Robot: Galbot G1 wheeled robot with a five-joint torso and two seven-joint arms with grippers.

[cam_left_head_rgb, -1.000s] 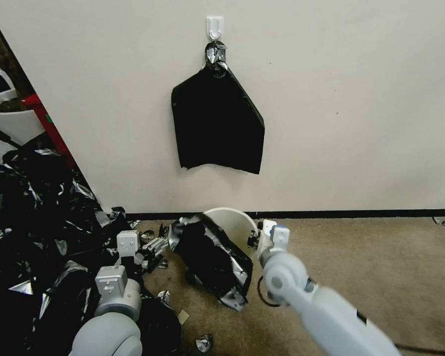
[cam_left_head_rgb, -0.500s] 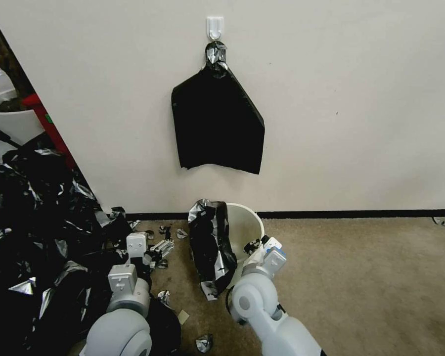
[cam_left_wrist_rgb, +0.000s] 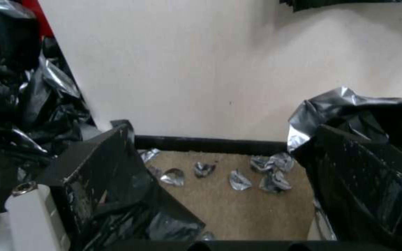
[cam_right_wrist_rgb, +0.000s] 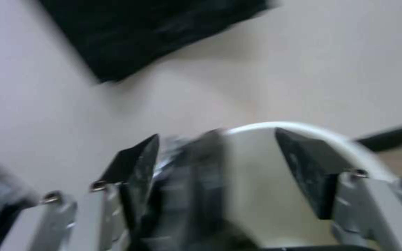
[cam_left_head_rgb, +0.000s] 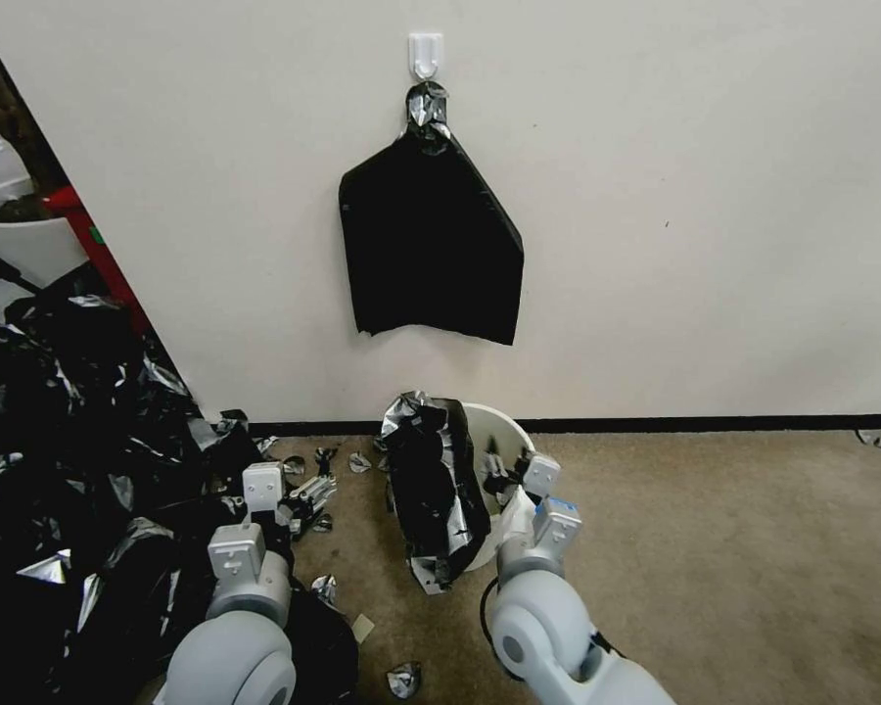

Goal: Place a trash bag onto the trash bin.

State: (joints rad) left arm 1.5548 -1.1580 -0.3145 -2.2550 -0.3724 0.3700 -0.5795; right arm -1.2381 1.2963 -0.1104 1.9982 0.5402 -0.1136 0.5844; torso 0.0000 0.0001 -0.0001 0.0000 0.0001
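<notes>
Your right gripper [cam_left_head_rgb: 499, 468] now sits at the mouth of the trash bin [cam_left_head_rgb: 504, 431], jaws apart, one finger beside the crumpled plastic and the other over the cream inner wall, as the right wrist view shows [cam_right_wrist_rgb: 215, 167]. A second ago the bin stood upright on the carpet [cam_left_head_rgb: 715, 548] with the trash bag [cam_left_head_rgb: 439, 490] sprawled low across its front; since then the bin has shifted a little to the right, and the bag has gathered into a narrow, tall bundle hanging down the bin's left side, its lower end trailing to the floor. Your right arm has also swung in closer to the robot. That helps: the opening still faces up. But the bag only drapes over one part of the rim; you can judge it not yet spread around the mouth, so the fitting is still to do. Your left gripper [cam_left_head_rgb: 308, 490] waits low over the carpet just left of the bin, jaws wide apart with nothing between them [cam_left_wrist_rgb: 220, 164], near the scraps of foil-like plastic [cam_left_wrist_rgb: 238, 174] and the big heap of black bags [cam_left_head_rgb: 59, 450].
</notes>
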